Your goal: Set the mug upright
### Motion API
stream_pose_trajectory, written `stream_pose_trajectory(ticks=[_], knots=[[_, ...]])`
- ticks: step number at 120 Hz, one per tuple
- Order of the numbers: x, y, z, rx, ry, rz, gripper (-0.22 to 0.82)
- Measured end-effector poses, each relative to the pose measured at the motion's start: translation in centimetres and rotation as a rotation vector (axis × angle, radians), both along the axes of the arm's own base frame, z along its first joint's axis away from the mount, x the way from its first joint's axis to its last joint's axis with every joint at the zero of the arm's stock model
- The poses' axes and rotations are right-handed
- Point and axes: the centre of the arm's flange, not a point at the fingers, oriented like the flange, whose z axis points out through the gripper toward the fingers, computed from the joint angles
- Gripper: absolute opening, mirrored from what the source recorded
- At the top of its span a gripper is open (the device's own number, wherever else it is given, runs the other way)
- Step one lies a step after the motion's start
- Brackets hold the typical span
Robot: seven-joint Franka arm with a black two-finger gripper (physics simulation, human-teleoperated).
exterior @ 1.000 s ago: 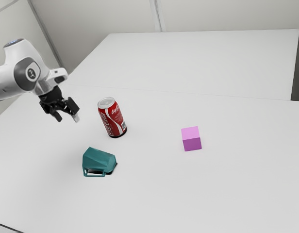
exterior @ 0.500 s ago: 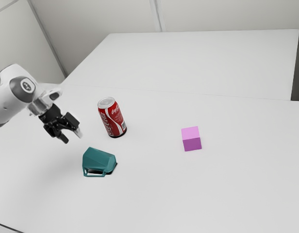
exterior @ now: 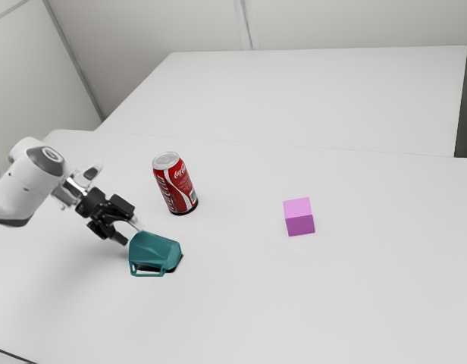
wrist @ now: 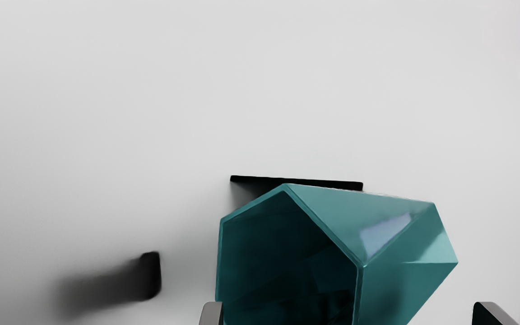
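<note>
I have the end effector (exterior: 131, 233) low at the mug's mouth, its two fingers spread wide with nothing pinched. The teal mug (exterior: 155, 250) lies on its side on the counter (exterior: 347, 303), toward the edge on the exterior view's left but well in from it. Its mouth faces me and its handle (exterior: 148, 274) is on the side toward the exterior camera. I'd guess it is light, stiff and hard-walled; the glossy facets could slip, and a slanted pinch might roll it. I'd take the wall near the rim, one finger inside and one out, clear of the handle, then tip the mouth upward gently, since it may be brittle. The red can (exterior: 175, 183) stands near, toward the counter's far edge, so I'd mind my outer finger there. The pink cube (exterior: 299, 217) sits well apart.
</note>
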Motion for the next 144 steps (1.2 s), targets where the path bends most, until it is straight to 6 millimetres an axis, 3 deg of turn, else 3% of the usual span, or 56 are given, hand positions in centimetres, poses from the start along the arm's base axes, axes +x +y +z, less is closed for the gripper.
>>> stream_pose_trajectory(ticks=[28, 65, 103, 144], knots=[[0.0, 0.2, -1.8, -0.100, -0.047, 0.028, 0.58], [0.0, -0.7, -2.2, -0.161, -0.104, -0.007, 0.25], [0.1, -1.5, -2.1, -0.194, -0.152, -0.047, 0.00], [1.0, -4.0, -0.7, -0.224, -0.213, -0.101, -0.16]])
